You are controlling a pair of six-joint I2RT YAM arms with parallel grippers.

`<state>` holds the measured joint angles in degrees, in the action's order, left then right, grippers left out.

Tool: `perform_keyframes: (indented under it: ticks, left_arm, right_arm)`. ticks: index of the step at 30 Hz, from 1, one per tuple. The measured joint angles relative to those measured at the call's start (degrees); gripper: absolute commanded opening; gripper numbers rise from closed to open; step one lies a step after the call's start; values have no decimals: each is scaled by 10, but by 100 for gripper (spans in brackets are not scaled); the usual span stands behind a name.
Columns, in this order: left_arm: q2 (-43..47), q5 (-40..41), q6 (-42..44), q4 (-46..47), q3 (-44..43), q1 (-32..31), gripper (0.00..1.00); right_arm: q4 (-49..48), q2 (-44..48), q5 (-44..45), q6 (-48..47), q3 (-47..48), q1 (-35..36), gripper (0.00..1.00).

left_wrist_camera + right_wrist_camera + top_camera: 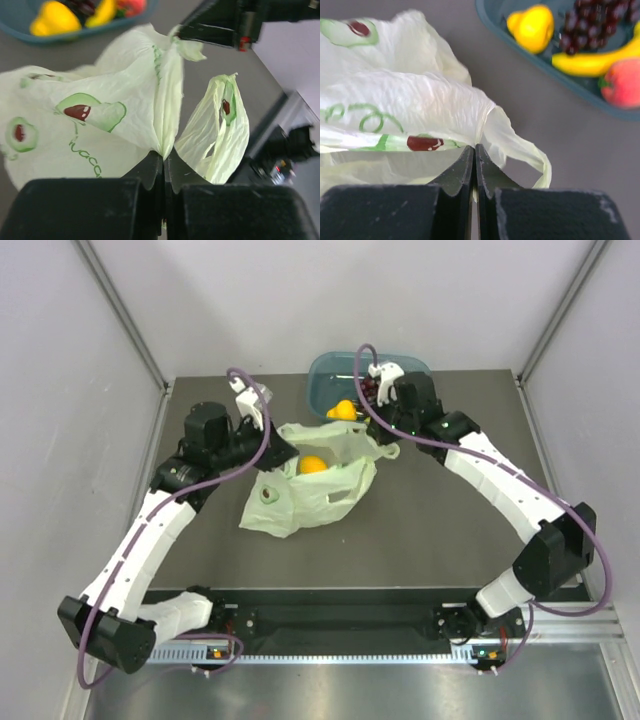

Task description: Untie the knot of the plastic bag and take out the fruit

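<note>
The pale green bag [300, 502] lies crumpled mid-table, mouth spread, an orange fruit [313, 465] showing inside. I have the left gripper [164, 156] and right gripper [474, 149] each clamped on its thin film.

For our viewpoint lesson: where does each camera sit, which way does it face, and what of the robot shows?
Top external: above and behind, looking down on the table; left arm, right arm, plastic bag, teal tub.
Left wrist: on left arm, facing plastic bag; own jaws shut on it.
Right wrist: on right arm, facing plastic bag and teal tub; own jaws shut on bag.
Shared: both wrist views show bag, tub and fruit.
</note>
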<state>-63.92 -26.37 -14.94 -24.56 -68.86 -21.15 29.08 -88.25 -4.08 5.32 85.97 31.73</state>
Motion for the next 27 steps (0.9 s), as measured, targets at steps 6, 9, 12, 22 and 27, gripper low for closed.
perform_keyframes:
  ticks: [6,9,12,22,27]
  left_arm:
    - [-11,-132,17,-12,72,-12,0]
    - [-16,-150,10,-9,116,-31,0]
    - [-15,-148,-12,10,162,-56,0]
    - [42,-25,-93,84,247,-108,0]
    - [75,49,-139,133,272,-108,0]
  right_arm:
    - [0,51,42,15,-118,2,0]
    - [-1,75,76,32,-148,2,17]
    - [-4,103,108,50,-168,1,50]
    - [-29,287,63,65,-224,9,84]
    - [-70,388,19,75,-299,76,51]
